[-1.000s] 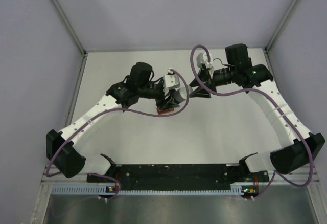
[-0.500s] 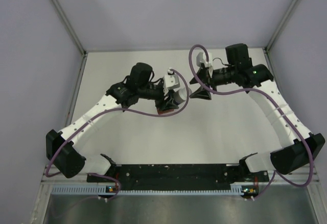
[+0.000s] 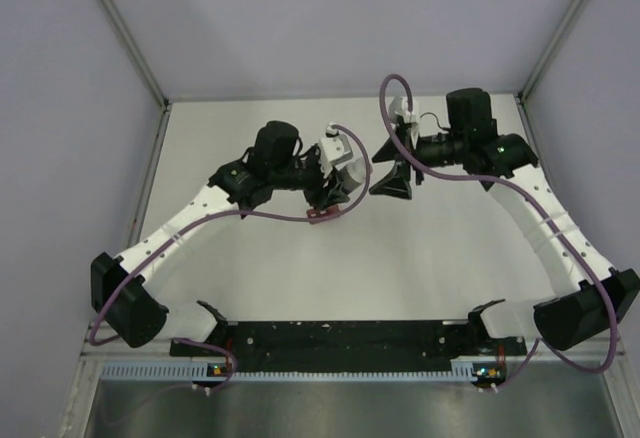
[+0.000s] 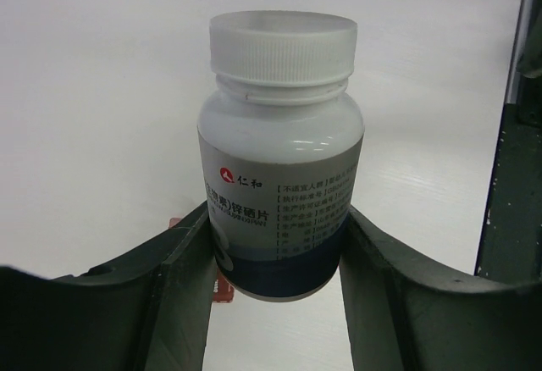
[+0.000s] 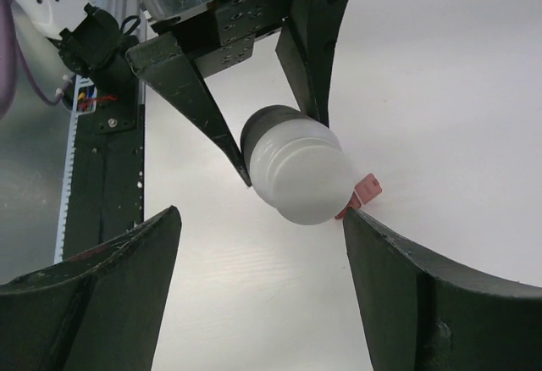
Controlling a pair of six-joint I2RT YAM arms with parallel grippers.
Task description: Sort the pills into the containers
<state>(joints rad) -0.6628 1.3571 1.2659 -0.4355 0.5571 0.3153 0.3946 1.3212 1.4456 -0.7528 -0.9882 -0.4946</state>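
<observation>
My left gripper [image 3: 338, 190] is shut on a white pill bottle [image 4: 279, 176] with a white screw cap and a blue-and-white label, and holds it by its lower half above the table. The containers [image 3: 320, 216], a small red-brown strip, lie on the table just under the bottle. In the left wrist view they peek out behind the bottle's base [image 4: 222, 286]. My right gripper [image 3: 384, 166] stands open a little to the right of the cap, touching nothing. In the right wrist view the cap [image 5: 296, 172] faces me, with the containers [image 5: 369, 188] behind it. No pills show.
The white table [image 3: 250, 278] is boxed in by lilac walls at the left, back and right. A black rail [image 3: 340, 336] with the arm bases runs along the near edge. Purple cables [image 3: 385, 98] loop off both wrists.
My right gripper has opened wide. The left gripper has kept its hold and shifted the bottle slightly.
</observation>
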